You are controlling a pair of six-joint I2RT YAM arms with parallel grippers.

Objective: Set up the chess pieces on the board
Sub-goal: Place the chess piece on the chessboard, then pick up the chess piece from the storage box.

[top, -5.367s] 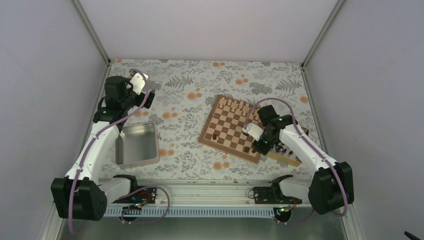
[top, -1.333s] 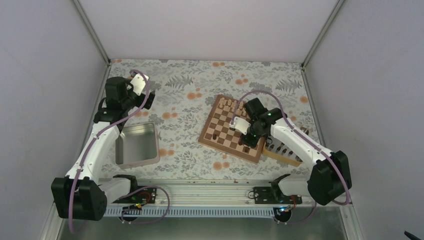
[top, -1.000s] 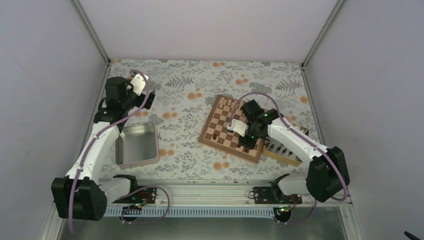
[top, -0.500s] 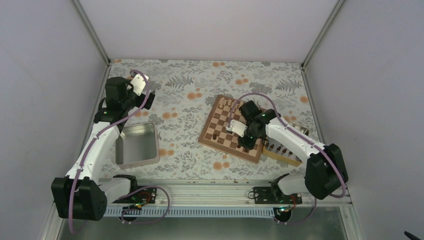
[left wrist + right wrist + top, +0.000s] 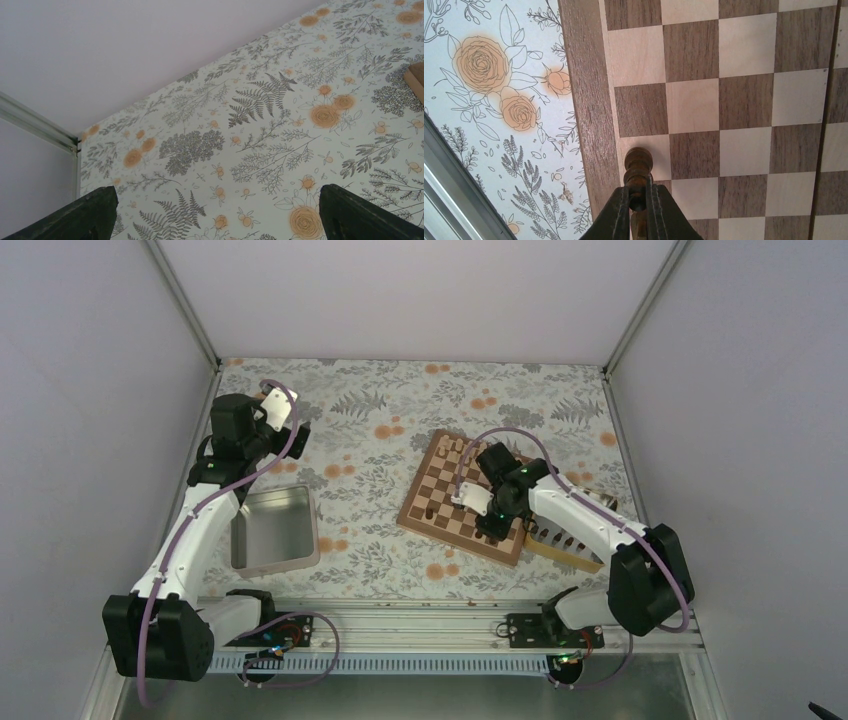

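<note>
The right gripper (image 5: 638, 192) has its two fingers pressed together on a dark chess piece (image 5: 638, 165), and the turned head of the piece sticks out past the fingertips. In the right wrist view the board (image 5: 744, 100) lies under the gripper. The piece hangs over a pale square just beside the brown border, which runs along the gripper's left side. I cannot tell if the piece touches the board. Beyond the border is the flowered table cover (image 5: 489, 65).

From the top camera, this gripper points down over the near right part of the board. Just to its right a wooden tray (image 5: 572, 558) holds more dark pieces (image 5: 560, 538). On the far side of the gripper, pale pieces (image 5: 455, 448) stand along the far edge of the board, and one other dark piece (image 5: 428, 511) stands on the board to the gripper's left. The left gripper (image 5: 290, 435) is well apart from the board, with a grey tin (image 5: 275, 530) on its near side.

In the left wrist view the left fingers (image 5: 85, 215) stand wide apart with nothing between them, and only the table cover lies ahead of them
</note>
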